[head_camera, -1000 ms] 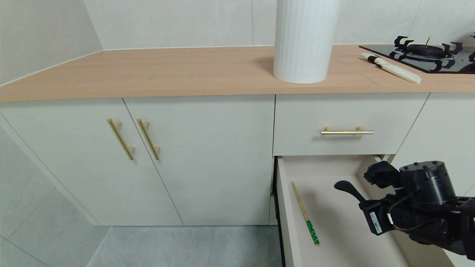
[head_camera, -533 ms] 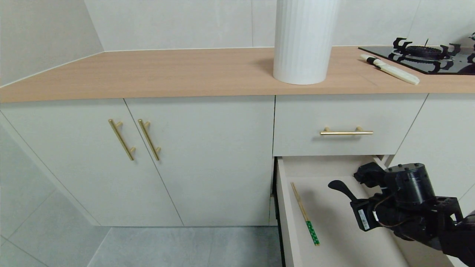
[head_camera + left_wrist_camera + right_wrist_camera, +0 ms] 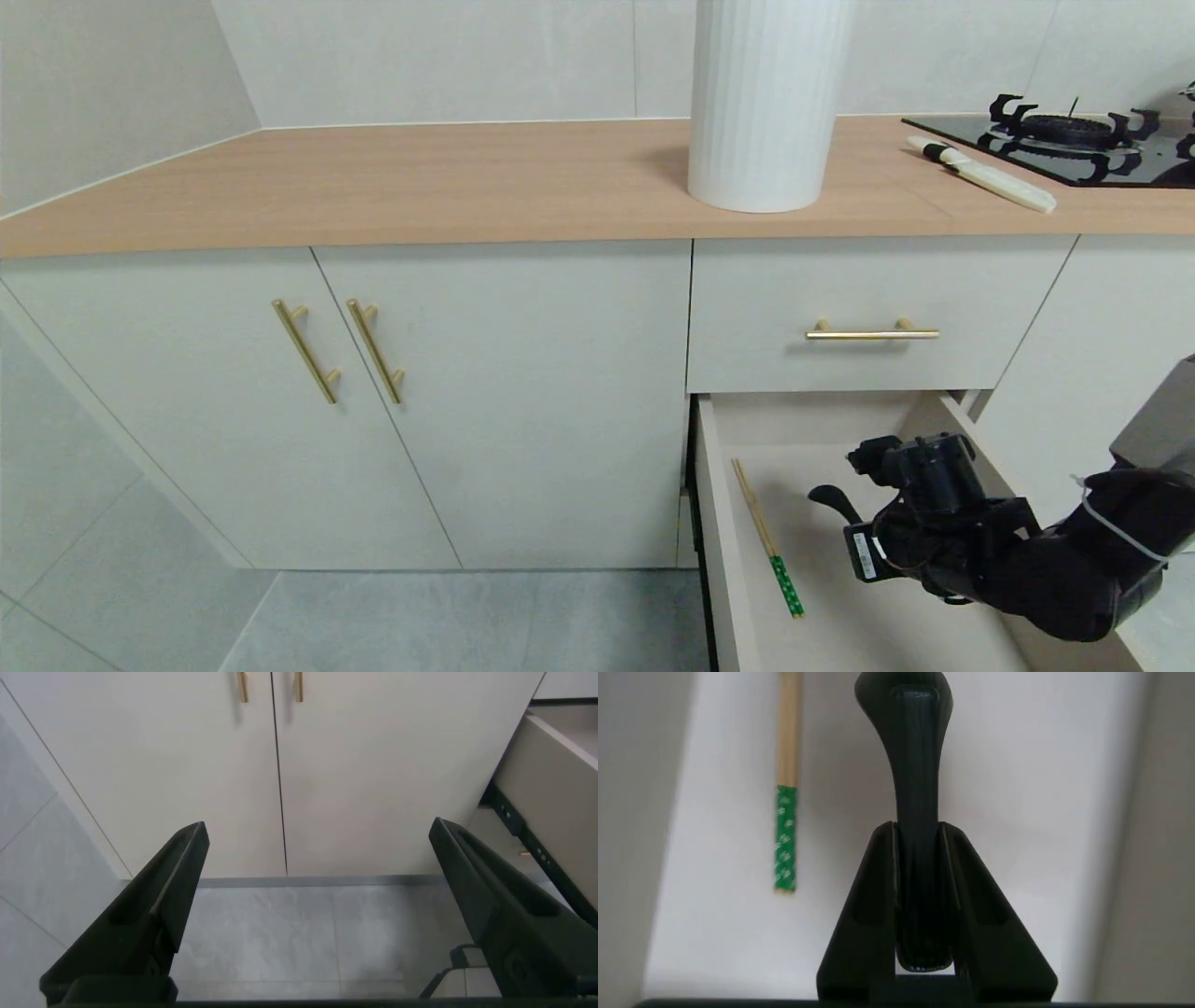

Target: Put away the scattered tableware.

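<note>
A black spoon [image 3: 833,497] is held in my right gripper [image 3: 857,530], which is shut on its handle, low over the floor of the open lower drawer [image 3: 721,523]. The right wrist view has the spoon [image 3: 910,747] sticking out past the gripper [image 3: 918,845] above the drawer floor [image 3: 1046,784]. A pair of wooden chopsticks [image 3: 767,546] with green patterned ends lies in the drawer along its left wall, beside the spoon [image 3: 787,784]. My left gripper [image 3: 318,905] is open with nothing in it, over the grey floor before the cabinet doors.
On the wooden counter stand a tall white ribbed cylinder [image 3: 761,103] and, to its right, a cream knife [image 3: 980,173] beside a black gas hob [image 3: 1074,131]. A shut drawer with a gold handle [image 3: 873,332] overhangs the open one. Double cabinet doors [image 3: 373,401] are at left.
My right gripper has carried the black spoon down and to the left, deeper into the open drawer. The chopsticks have stayed where they were.
</note>
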Motion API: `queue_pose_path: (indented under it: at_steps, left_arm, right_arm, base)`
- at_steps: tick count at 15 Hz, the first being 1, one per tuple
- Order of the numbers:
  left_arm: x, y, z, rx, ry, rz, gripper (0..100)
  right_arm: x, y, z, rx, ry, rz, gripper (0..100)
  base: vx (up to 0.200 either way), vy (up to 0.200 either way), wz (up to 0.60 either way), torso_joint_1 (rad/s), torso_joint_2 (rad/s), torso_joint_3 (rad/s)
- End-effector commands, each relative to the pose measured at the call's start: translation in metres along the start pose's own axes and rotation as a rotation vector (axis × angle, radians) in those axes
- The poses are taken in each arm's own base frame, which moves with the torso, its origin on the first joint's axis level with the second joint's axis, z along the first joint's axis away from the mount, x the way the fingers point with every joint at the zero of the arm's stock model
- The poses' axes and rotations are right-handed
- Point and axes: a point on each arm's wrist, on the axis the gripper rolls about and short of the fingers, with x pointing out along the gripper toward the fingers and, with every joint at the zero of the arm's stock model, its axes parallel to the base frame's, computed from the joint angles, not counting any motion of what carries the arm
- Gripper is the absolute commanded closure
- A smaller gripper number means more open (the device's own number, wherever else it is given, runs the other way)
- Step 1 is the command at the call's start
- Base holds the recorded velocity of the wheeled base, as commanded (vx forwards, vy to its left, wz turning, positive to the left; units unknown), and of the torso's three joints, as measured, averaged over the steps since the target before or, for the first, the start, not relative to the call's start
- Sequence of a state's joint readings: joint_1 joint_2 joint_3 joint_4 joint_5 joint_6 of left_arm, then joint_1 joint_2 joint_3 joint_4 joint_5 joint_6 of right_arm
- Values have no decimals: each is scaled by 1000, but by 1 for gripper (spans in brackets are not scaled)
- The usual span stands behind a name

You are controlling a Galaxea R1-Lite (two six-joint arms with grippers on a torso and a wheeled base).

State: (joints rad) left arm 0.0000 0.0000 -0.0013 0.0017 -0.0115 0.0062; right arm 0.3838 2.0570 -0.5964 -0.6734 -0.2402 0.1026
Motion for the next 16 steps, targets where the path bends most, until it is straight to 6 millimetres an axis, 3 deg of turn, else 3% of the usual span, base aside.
queue_pose_path:
  at_steps: [1, 10, 16]
  left_arm:
    - [0, 0, 0, 0, 3, -1, 0]
    - [0, 0, 0, 0, 1, -1, 0]
    - [0, 0, 0, 0, 1, 1, 0]
  right_arm:
    - [17, 0, -12, -6, 54, -11, 100]
    - [51, -9, -29, 25, 39, -46, 100]
    - [52, -10, -28, 27, 36, -54, 100]
  base:
    - [0, 0, 0, 0, 0, 0]
    - [0, 0, 0, 0, 0, 0]
    - [0, 0, 0, 0, 0, 0]
